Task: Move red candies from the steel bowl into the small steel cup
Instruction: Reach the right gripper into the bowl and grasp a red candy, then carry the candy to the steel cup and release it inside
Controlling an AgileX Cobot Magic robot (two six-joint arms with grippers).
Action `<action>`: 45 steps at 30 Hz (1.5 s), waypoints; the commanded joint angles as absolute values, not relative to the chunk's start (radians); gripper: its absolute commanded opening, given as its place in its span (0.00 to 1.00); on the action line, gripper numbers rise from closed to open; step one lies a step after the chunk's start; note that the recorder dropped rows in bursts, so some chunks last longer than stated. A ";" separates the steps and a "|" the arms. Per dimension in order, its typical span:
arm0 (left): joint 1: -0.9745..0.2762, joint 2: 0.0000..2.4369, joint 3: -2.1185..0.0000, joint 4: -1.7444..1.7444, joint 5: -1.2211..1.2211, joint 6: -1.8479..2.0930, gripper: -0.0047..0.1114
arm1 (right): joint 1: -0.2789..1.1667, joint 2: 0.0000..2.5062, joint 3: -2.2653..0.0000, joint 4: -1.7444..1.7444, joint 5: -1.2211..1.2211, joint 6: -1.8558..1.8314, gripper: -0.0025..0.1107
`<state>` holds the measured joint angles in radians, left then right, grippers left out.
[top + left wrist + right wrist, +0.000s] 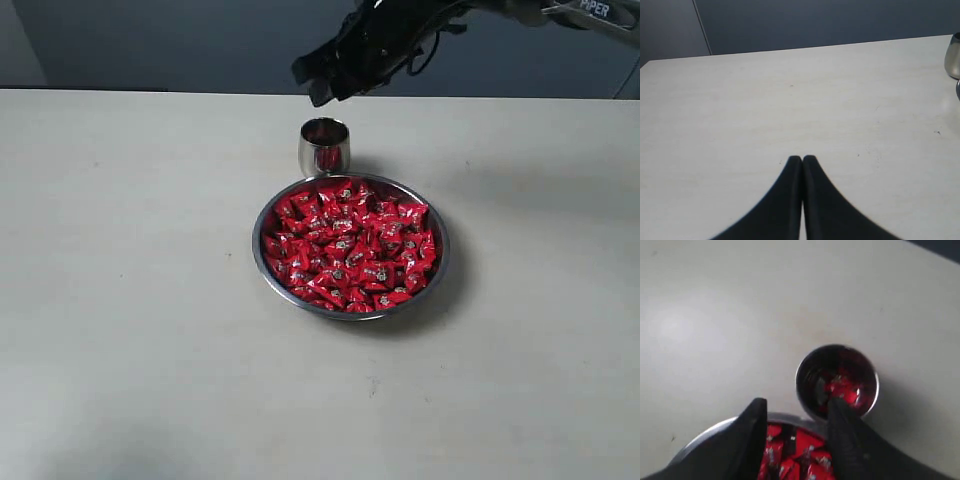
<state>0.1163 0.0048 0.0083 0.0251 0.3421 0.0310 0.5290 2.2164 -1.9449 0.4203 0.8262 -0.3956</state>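
candies (350, 245) fill the steel bowl (257, 250), one or more in the small steel cup (324, 146) set just beside its rim, likely for a short carry, the right hand (312, 84) hanging wide and empty above the cup, the left hand (802, 161) pinched shut well apart.

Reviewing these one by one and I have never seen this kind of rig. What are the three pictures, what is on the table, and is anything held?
It is a two-armed robot with pincer grippers. One picture is from a camera off the arms; the other two are from cameras on each wrist. On the table stand a steel bowl full of red candies and, beside it, a small steel cup with red showing inside. The right gripper hangs open above the cup, holding nothing. The left gripper is shut and empty.
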 commanded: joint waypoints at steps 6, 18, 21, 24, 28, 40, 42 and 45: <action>0.108 0.000 0.000 0.027 0.337 0.029 0.04 | 0.618 2.202 -1.842 0.346 0.946 -0.478 0.40; 0.108 0.000 0.000 0.027 0.337 0.029 0.04 | 0.659 2.303 -1.758 0.197 0.842 -0.422 0.27; 0.108 0.000 0.000 0.027 0.337 0.029 0.04 | 0.659 2.293 -1.758 0.190 0.842 -0.409 0.03; 0.108 0.000 0.000 0.027 0.337 0.029 0.04 | 0.659 2.260 -1.758 0.190 0.855 -0.409 0.02; 0.108 0.000 0.000 0.027 0.337 0.029 0.04 | 0.659 2.210 -1.758 0.187 0.889 -0.409 0.02; 0.108 0.000 0.000 0.027 0.337 0.029 0.04 | 0.659 2.107 -1.758 0.185 0.885 -0.409 0.02; 0.108 0.000 0.000 0.027 0.337 0.029 0.04 | 0.659 2.103 -1.758 0.180 0.853 -0.409 0.02; 0.108 0.000 0.000 0.027 0.337 0.029 0.04 | 0.659 2.103 -1.758 0.135 0.753 -0.376 0.02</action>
